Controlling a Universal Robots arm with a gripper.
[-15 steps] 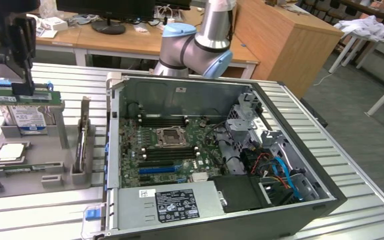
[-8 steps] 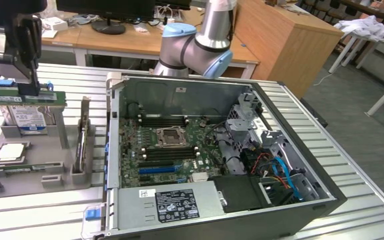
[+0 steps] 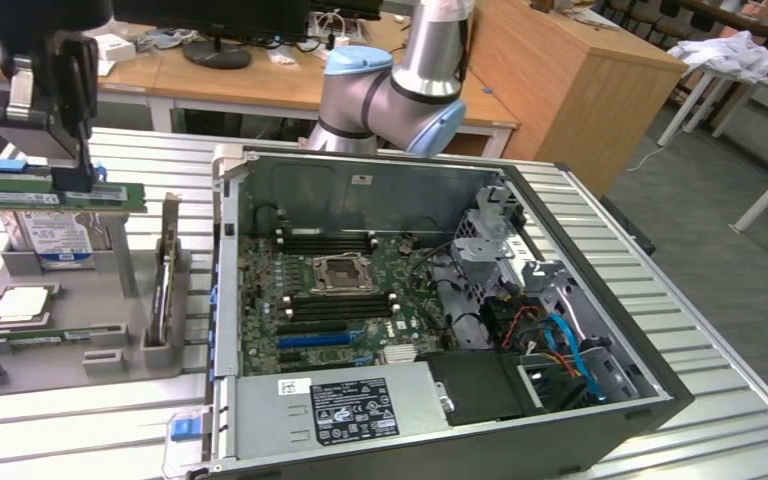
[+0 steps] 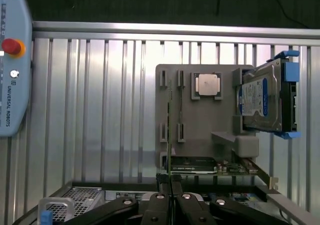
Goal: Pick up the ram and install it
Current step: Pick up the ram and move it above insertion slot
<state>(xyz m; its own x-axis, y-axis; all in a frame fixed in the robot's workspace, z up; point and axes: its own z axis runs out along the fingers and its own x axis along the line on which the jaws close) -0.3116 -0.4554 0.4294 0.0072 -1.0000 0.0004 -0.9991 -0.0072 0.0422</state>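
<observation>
Ram (image 3: 44,192) is up in the air, clamped in the gripper (image 3: 72,178) at the exterior view's left. In that view it's lying level, long side across, with the fingers pinching it from above nearer one end. It hangs right over the grey holder (image 3: 77,345) on the slatted metal table (image 3: 704,330), and the blue-labelled hard drive (image 3: 53,238) stands in the holder just below it. A processor chip (image 3: 17,305) lies flat in the same holder, and a second card (image 3: 168,275) stands on edge along the side nearest the case. The open computer case (image 3: 651,390) sits close beside the holder, toward the exterior view's right, with its motherboard (image 3: 344,300) showing and the long black memory slots (image 3: 324,241) beside the socket.

In the wrist view you see the ram (image 4: 170,135) edge-on, so it's just a thin line running out from between the closed gripper (image 4: 170,181) tips. Past it are the holder (image 4: 200,130), the chip (image 4: 207,84) and the hard drive (image 4: 262,102), plus a teach pendant (image 4: 12,60) lying at the table edge.
</observation>
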